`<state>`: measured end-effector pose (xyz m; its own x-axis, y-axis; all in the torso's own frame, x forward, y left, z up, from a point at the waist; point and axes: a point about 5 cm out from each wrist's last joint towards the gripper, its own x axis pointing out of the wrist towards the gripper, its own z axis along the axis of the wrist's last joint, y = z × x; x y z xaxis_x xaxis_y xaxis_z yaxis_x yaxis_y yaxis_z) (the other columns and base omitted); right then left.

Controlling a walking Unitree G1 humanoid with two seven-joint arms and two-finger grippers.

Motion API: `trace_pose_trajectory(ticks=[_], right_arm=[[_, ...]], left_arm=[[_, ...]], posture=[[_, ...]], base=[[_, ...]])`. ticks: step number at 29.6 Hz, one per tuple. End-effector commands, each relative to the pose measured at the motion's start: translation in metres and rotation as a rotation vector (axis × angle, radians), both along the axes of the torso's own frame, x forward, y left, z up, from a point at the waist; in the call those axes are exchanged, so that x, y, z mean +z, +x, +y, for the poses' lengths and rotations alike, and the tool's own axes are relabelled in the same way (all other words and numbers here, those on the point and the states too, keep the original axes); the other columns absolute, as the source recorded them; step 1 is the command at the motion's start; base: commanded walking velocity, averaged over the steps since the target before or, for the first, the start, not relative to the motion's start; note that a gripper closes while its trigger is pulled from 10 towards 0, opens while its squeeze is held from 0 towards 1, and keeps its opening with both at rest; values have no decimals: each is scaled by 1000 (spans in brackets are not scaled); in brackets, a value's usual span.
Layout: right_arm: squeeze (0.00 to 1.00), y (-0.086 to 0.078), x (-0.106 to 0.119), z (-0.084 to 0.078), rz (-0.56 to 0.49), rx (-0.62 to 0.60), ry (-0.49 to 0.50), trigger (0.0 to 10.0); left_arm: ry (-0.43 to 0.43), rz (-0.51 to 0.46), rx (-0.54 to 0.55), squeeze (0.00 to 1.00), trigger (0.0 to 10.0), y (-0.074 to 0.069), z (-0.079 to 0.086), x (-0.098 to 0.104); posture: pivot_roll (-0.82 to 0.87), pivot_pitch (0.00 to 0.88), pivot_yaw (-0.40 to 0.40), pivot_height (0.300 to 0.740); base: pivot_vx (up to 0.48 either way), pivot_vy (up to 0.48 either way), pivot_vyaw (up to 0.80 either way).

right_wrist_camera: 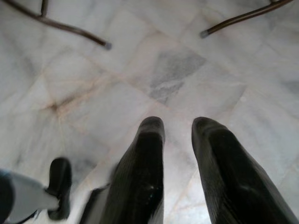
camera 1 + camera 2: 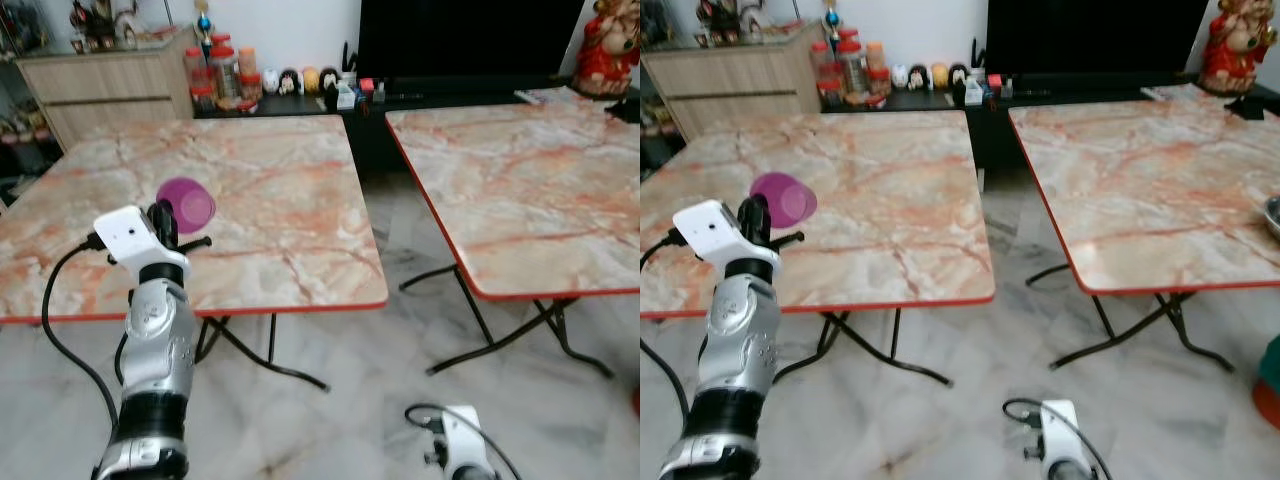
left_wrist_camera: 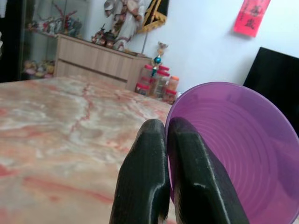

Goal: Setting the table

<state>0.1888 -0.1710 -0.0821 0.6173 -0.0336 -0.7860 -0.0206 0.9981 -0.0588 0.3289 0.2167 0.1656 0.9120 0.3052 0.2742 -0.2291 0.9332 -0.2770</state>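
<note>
Two marble tables [image 2: 270,190] | grey marble floor [image 2: 400,400] | wooden cabinet [image 2: 110,85]

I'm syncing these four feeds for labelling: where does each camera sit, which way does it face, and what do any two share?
Left eye view: on the head, looking forward and down at two marble tables; left arm raised, left claw holding a purple cup.
Right eye view: same head, same scene, slightly shifted.
Left wrist view: along the left claw's shut fingers, pinching the cup's rim over the tabletop.
Right wrist view: along the open right claw, facing the marble floor.
Shared: both eyes and the left wrist show the cup.
</note>
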Motion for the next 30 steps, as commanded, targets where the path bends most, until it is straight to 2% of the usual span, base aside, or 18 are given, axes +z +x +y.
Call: trace_pose_trajectory(ticks=[1,4,8,30], right_arm=[[0,6,4,-8,-24,-1,-32,10000],[0,8,5,-9,-38,6,-36,10000],[0,8,5,-9,-35,17,-45,10000],[0,6,4,-10,-28,-20,-27,10000]], left_arm=[[17,-19,-16,0,10000,2,-6,6],[17,-19,-18,0,10000,2,-6,6],[17,-18,-23,0,10000,2,-7,5],[24,-17,-43,0,10000,3,-11,6]], posture=[[52,0,8,723],[52,0,7,723],[50,0,7,723],[46,0,10,723]], base=[[251,-375,0],[252,-374,142],[256,-371,716],[262,-372,0]])
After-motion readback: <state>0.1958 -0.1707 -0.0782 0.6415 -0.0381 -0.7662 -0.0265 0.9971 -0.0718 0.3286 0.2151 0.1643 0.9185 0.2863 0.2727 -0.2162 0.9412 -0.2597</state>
